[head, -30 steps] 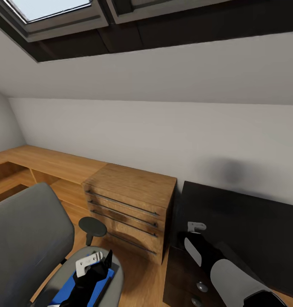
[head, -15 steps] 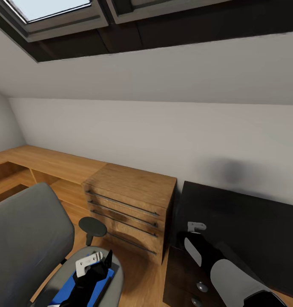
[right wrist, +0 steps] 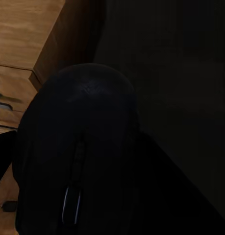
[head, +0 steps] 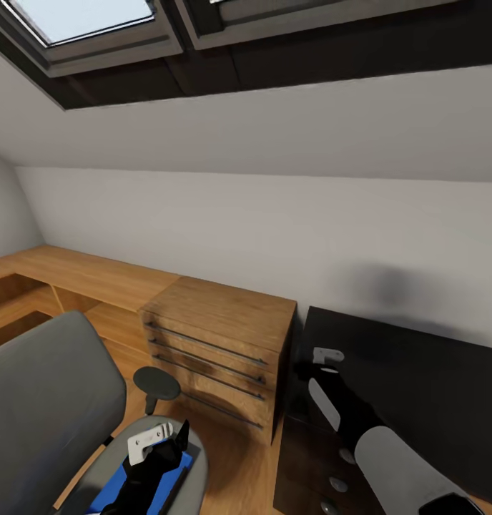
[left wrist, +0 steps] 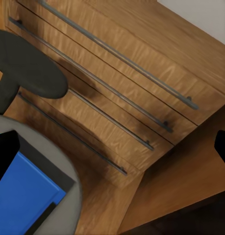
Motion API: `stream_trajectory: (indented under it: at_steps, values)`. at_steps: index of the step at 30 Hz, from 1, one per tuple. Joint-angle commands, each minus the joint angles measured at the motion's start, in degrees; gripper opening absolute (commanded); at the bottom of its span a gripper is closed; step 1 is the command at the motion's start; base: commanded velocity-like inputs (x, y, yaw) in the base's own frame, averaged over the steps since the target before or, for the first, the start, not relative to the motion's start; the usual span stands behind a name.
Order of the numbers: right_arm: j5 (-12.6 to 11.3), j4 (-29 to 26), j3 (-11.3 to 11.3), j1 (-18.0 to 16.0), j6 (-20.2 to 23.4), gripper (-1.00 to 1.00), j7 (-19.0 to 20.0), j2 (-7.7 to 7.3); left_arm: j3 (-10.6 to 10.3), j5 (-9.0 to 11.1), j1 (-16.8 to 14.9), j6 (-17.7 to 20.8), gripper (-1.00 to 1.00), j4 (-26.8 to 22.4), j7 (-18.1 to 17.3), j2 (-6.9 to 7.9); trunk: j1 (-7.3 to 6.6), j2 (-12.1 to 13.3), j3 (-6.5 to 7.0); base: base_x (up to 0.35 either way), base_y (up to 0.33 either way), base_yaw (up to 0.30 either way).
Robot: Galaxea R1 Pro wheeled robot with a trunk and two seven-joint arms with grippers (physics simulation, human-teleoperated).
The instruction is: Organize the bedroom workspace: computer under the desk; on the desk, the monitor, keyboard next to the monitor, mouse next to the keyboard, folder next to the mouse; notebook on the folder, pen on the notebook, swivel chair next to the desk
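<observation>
The grey swivel chair (head: 46, 400) stands at lower left, and the blue folder (head: 110, 486) lies on its seat. My left gripper (head: 171, 443) hovers open just above the folder's (left wrist: 24, 200) far end, fingers wide apart and holding nothing. My right gripper (head: 307, 373) is at the left edge of the black desk (head: 417, 372). It is shut on the black mouse (right wrist: 78, 137), which hangs just above the dark desk top (right wrist: 181, 73). Monitor, keyboard, notebook and pen are out of view.
A low light-wood cabinet (head: 224, 336) with four bar-handled drawers stands between chair and desk, against a sloped white wall. The chair's round black armrest (head: 155, 383) rises near the left gripper. The desk's dark drawer unit (head: 317, 472) is below my right arm. Wooden floor (head: 239, 465) lies between.
My right arm has reached farther forward along the desk's left edge with the mouse. The view has shifted slightly. The left gripper stays over the folder.
</observation>
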Motion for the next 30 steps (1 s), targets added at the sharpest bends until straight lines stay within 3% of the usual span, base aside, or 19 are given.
stream_trajectory:
  at_steps: [1,9,20,23,25,30]
  values:
    - [-0.75,-0.63,0.26,-0.02,0.76,-1.00,-0.59,-0.27,-0.03,0.47,0.00,0.24,1.00,-0.11,0.34,0.00,-0.22,0.37,0.13,0.000,0.000,0.000]
    - [-0.77,-1.49,0.21,-0.01,1.54,-1.00,-0.61,-0.55,0.02,0.52,0.00,0.22,1.00,-0.14,0.30,0.07,-1.98,3.58,1.56,-0.018,0.000,0.000]
    - [-0.84,-1.72,0.06,-0.01,1.82,-1.00,-0.61,-0.40,0.02,0.49,0.00,0.25,1.00,-0.11,0.33,0.09,-4.39,8.00,3.54,-0.298,0.000,0.000]
    - [-1.66,-2.44,0.02,-0.01,1.82,-1.00,-0.61,-0.32,0.02,0.50,0.00,0.33,1.00,-0.10,0.35,0.05,-5.05,9.20,4.08,-0.337,0.000,0.000]
    - [-3.89,-3.75,0.01,-0.01,1.82,-1.00,-0.62,-0.38,-0.02,0.51,0.00,1.17,1.00,-0.06,0.36,0.01,-5.49,10.00,4.44,-0.338,0.000,0.000]
    - [-5.17,-4.38,0.06,-0.01,1.77,-1.00,-0.67,-0.45,0.01,0.52,0.00,2.33,1.00,0.01,0.34,0.00,-6.59,12.01,5.33,-0.338,0.000,0.000]
